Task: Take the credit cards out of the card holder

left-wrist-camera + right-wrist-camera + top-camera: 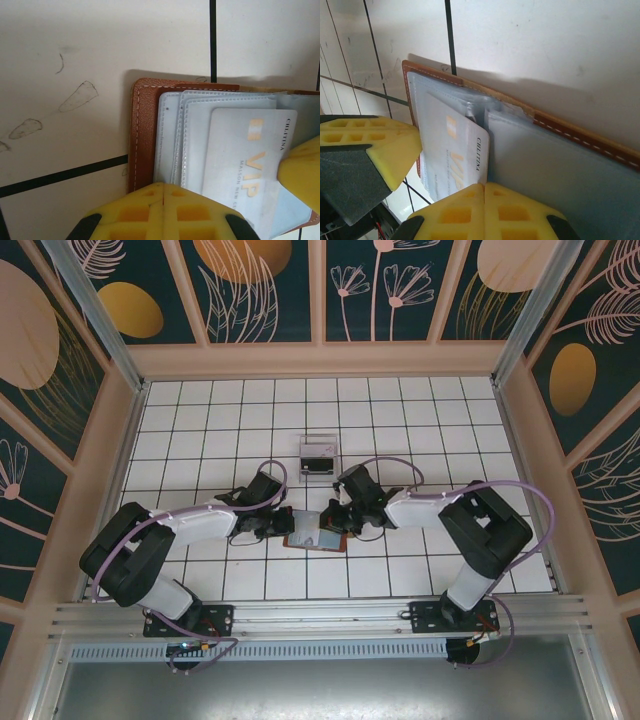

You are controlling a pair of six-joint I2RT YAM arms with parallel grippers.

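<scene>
A: The card holder (307, 531) lay open and flat on the tiled table (200, 430), lining up. One VIP-printed credit card (245, 150) sat part way out of the clear sleeves (172, 135), on the half nearer the left arm. Couldn't tell if the sleeves held other cards.

B: Jaws?

A: On the left gripper (164, 192) they were together, with nothing visible between them. The tips sat at the holder's stitched edge, beside the sleeves. I read that as a hold-down. The right gripper (484, 192) had its jaws together too, tips at the card's printed edge over the holder's middle. Whether that edge was pinched between the pads or just under them, I couldn't tell.

B: So the step was drawing that card out?

A: My read, yes. To do it well, slide the card along the sleeve's own line, flat to the holder. Lifting it would likely drag the holder or fold it over. The left tips should press on leather, not on the sleeve stack, or they'd clamp the card in. If the right pads had no bite, open them and take the free edge with more overlap. The card looked thin and glossy, so it would probably slip.

B: Drop-off?

A: A clear tray (318, 440) sat beyond the holder, on the side away from the arm bases, near but apart. There was something dark in it, too small to name. Both grippers were close together over the holder, so the right one should pull away from the left's side to avoid a knock.
</scene>
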